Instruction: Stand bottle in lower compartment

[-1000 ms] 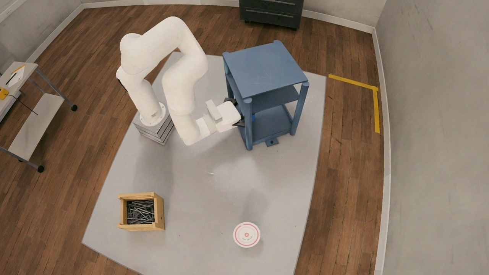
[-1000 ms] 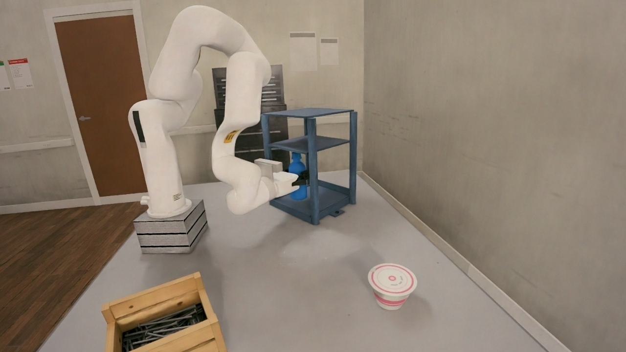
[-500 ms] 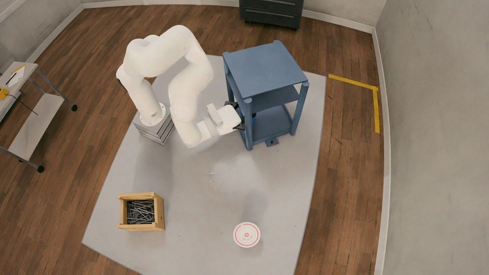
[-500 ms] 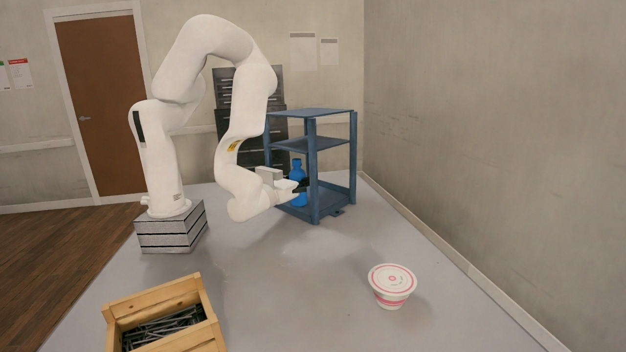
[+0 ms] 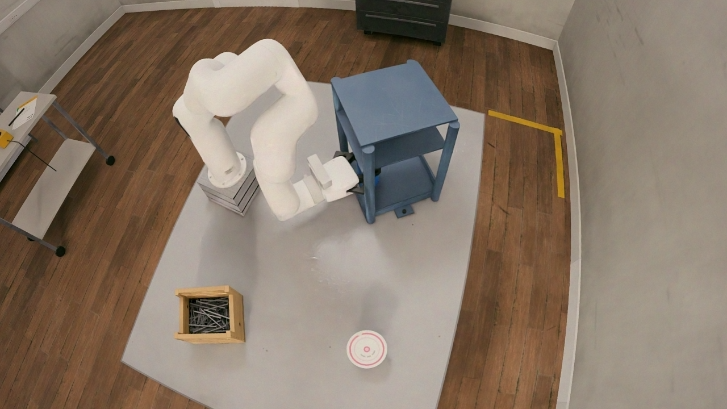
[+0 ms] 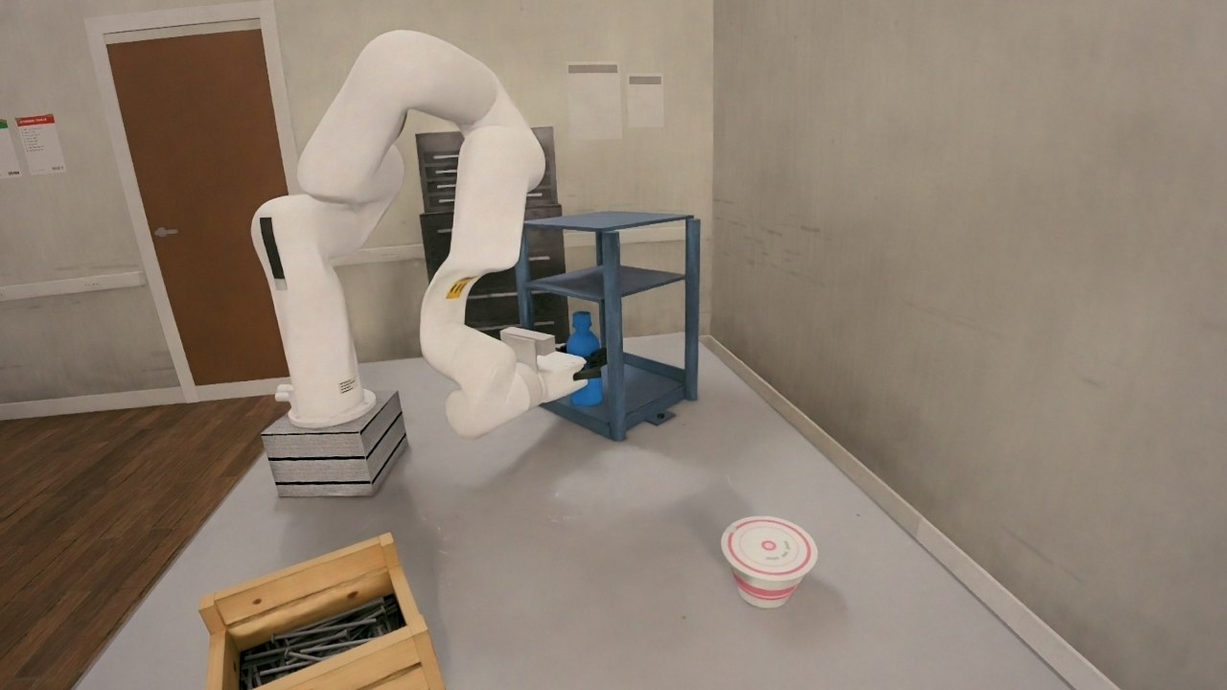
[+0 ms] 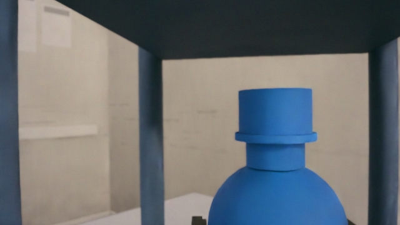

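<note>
The blue bottle (image 6: 584,345) (image 7: 275,194) (image 5: 377,175) is upright with its cap (image 7: 275,112) up. It is in the lower compartment of the blue shelving unit (image 5: 391,101) (image 6: 611,283), near the front-left post (image 7: 150,134) and under the middle shelf (image 7: 219,28). My gripper (image 6: 593,369) (image 5: 356,174) reaches in level from the left and is shut on the bottle's body. The bottle's base is low over the compartment floor (image 6: 652,387). I cannot tell whether it touches the floor. The fingers are mostly hidden in the wrist view.
A wooden crate (image 5: 209,314) (image 6: 312,591) of metal rods and a white-and-pink tub (image 5: 366,349) (image 6: 768,558) stand on the grey mat (image 5: 305,264) in front. A dark drawer cabinet (image 5: 404,17) (image 6: 489,214) stands behind the shelving. A wall runs close on the right.
</note>
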